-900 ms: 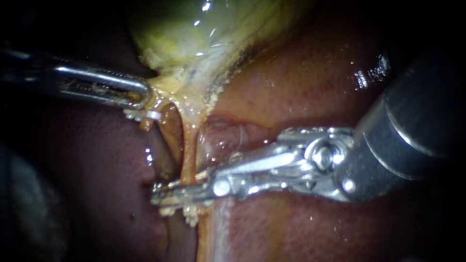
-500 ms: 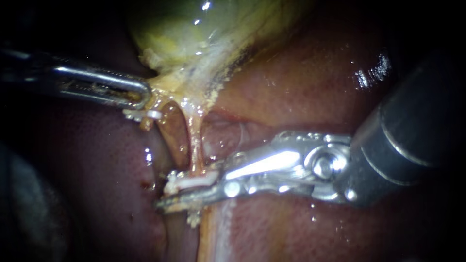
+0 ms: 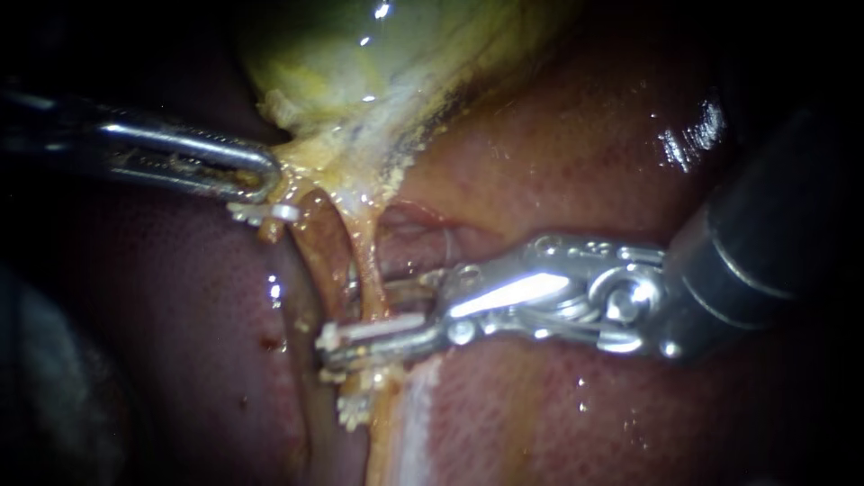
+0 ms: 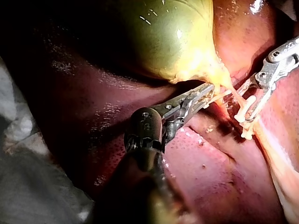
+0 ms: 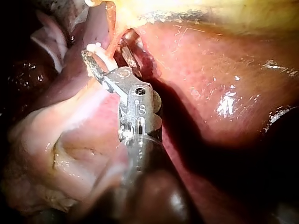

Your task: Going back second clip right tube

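Note:
In the endoscope view the yellow-green gallbladder point(image 3: 396, 63) narrows into two orange tubes. My left instrument point(image 3: 261, 175) has its jaws shut on the tissue at the gallbladder's neck. A white clip point(image 3: 268, 213) sits just below those jaws on the left tube point(image 3: 310, 243). My right instrument point(image 3: 364, 317) holds its jaws open around the right tube point(image 3: 367, 270). A second white clip point(image 3: 373, 330) lies across this tube between the open jaws. The left wrist view shows the same clip point(image 4: 245, 111), and the right wrist view shows the clip point(image 5: 102, 52) beside the jaw.
Dark red liver point(image 3: 585, 171) surrounds the tubes on both sides. A pale fatty strip point(image 3: 409, 423) runs down from the clipped spot. The thick dark shaft point(image 3: 774, 243) of my right instrument fills the right side. Grey cloth point(image 4: 28, 186) lies beyond the liver's edge.
My right instrument's jaws have opened and slid back to the right. A white clip now shows across the right tube. My left instrument has kept its hold.

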### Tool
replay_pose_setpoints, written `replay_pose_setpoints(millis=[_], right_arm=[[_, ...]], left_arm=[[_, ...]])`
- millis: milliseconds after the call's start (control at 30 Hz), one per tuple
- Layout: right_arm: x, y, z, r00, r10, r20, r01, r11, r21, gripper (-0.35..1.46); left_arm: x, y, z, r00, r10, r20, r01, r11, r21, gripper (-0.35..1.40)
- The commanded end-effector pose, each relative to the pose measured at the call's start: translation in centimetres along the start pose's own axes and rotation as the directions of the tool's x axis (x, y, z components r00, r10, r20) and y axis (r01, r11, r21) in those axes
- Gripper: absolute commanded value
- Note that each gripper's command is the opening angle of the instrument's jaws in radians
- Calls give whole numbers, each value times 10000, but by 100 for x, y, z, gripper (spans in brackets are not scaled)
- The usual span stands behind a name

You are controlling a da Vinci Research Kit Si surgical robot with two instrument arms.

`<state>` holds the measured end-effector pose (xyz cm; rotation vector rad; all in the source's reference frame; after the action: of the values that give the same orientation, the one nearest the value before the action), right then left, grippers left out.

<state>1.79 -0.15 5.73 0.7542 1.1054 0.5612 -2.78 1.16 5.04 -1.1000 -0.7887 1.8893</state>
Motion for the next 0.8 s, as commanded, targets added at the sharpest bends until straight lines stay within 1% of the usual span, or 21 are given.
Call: replay_pose_setpoints(millis=[33,167,267,400,500,533,633,800], right_arm=[[-1,0,-3,10000,-46,-11,46,10000,-16,50],[-5,-1,-17,9989,-468,-35,468,9989,-12,50],[-8,-3,-34,9944,-1054,-76,1054,9944,-20,50],[-11,-4,-66,9829,-1834,-178,1831,9830,-144,50],[-14,-4,-90,9737,-2269,-217,2265,9738,-182,50],[-17,-3,-100,9682,-2494,-204,2490,9683,-210,50],[-21,-1,-122,9590,-2835,-59,2832,9587,-280,50],[-22,5,-146,9462,-3211,400,3227,9455,-431,50]], left_arm=[[0,0,-1,10000,2,0,-2,10000,4,-35],[0,0,-1,10000,4,3,-4,10000,0,-35],[-1,0,-2,10000,4,4,-4,10000,-1,-35],[-1,0,-2,10000,6,5,-6,10000,-3,-35],[-1,0,-3,10000,7,7,-7,10000,-7,-35],[-1,0,-3,10000,8,7,-8,10000,-7,-35],[-1,0,-3,10000,8,7,-7,10000,-8,-35],[-1,-1,-3,10000,10,8,-10,10000,-8,-35]])
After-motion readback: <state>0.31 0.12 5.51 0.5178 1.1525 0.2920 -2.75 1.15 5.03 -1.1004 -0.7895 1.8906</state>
